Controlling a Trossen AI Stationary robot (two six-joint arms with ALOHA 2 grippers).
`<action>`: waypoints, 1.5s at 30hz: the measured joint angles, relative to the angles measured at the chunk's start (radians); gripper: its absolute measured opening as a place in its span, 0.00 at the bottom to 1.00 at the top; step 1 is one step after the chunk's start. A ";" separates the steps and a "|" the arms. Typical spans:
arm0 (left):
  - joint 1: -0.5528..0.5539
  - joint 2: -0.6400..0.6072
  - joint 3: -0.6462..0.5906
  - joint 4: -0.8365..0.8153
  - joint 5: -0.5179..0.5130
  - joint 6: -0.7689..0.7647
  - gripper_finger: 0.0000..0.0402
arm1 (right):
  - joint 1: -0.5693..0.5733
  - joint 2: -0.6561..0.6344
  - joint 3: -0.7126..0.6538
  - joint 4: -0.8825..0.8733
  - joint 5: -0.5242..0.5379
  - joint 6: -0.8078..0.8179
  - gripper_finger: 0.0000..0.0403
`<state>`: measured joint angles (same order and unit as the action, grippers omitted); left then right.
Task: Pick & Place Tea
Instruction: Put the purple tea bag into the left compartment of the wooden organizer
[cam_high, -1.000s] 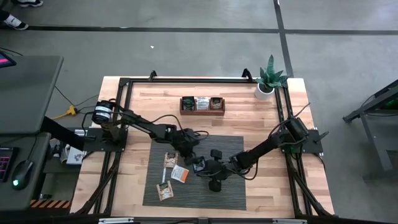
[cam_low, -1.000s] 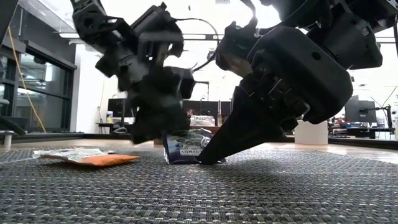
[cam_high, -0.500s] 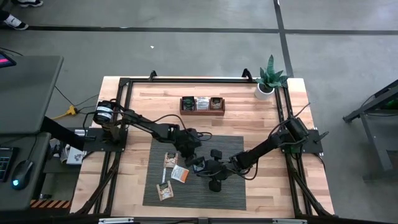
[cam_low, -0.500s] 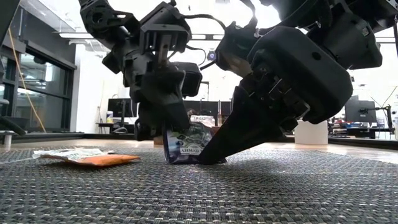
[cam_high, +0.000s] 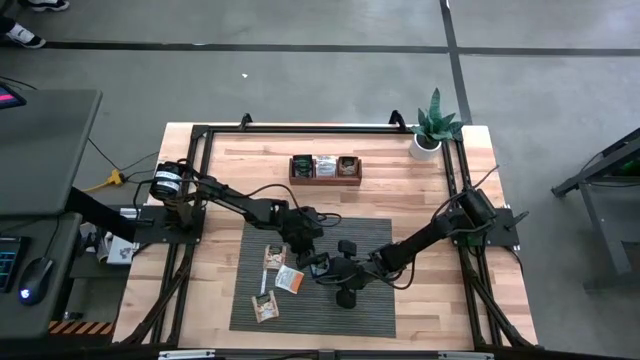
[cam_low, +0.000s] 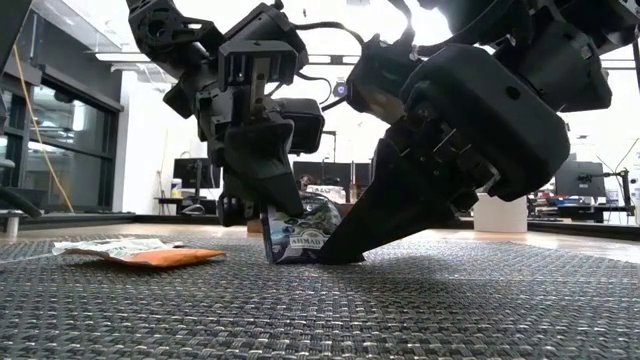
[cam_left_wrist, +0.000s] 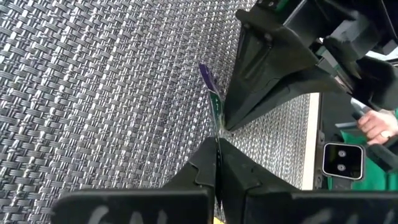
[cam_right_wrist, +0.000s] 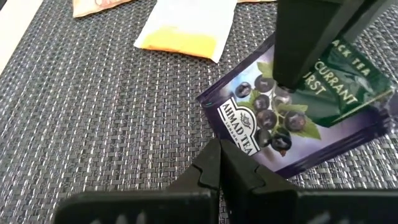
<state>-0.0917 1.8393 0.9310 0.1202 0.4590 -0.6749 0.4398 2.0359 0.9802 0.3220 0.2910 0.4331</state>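
- Wooden table (cam_high: 400, 175) with black frame rails along both sides; bare planks open toward the far edge, around a small brown box (cam_high: 325, 168) of sachets and a potted plant (cam_high: 434, 125) at the far right corner.
- Dark woven mat (cam_high: 370, 310) at table centre, coarse grey basket-weave; near-right part open, both arms crowded over its middle.
- Left gripper (cam_low: 272, 200) angled down over mat centre, jaws drawn narrow and pinching the upper edge of the dark sachet; in its wrist view the sachet runs edge-on between the two fingers (cam_left_wrist: 205, 165).
- Right gripper (cam_low: 345, 245) slanted down from the opposite side, tip just beside the same sachet at mat level; in its wrist view the fingers (cam_right_wrist: 217, 165) meet with no gap, nothing seen between them.
- Dark sachet (cam_right_wrist: 292, 115) glossy purple and green, flat square foil, berry print; standing tilted on its lower edge between the grippers, far corner cut off by the left finger.
- Loose sachets on the mat's left part, the nearest close beside the left gripper: orange one (cam_high: 289, 280), tan one (cam_high: 273, 258), another (cam_high: 265, 307) near the front edge; print too small to read from above.
- White sachet (cam_right_wrist: 186, 28) with a yellow patch, flat, near the dark one.
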 joint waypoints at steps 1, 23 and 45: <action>0.000 0.000 0.000 0.000 -0.002 0.000 0.00 | -0.001 -0.003 -0.001 0.007 -0.012 -0.009 0.00; 0.000 -0.054 -0.001 -0.081 0.000 0.081 0.00 | 0.083 -0.208 -0.002 -0.177 -0.009 -0.002 0.01; 0.151 -0.255 0.134 -0.687 -0.209 0.532 0.00 | 0.164 -0.208 -0.016 -0.291 0.190 0.170 0.01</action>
<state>0.0596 1.5847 1.0648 -0.5665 0.2505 -0.1430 0.6037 1.8278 0.9638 0.0315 0.4809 0.6029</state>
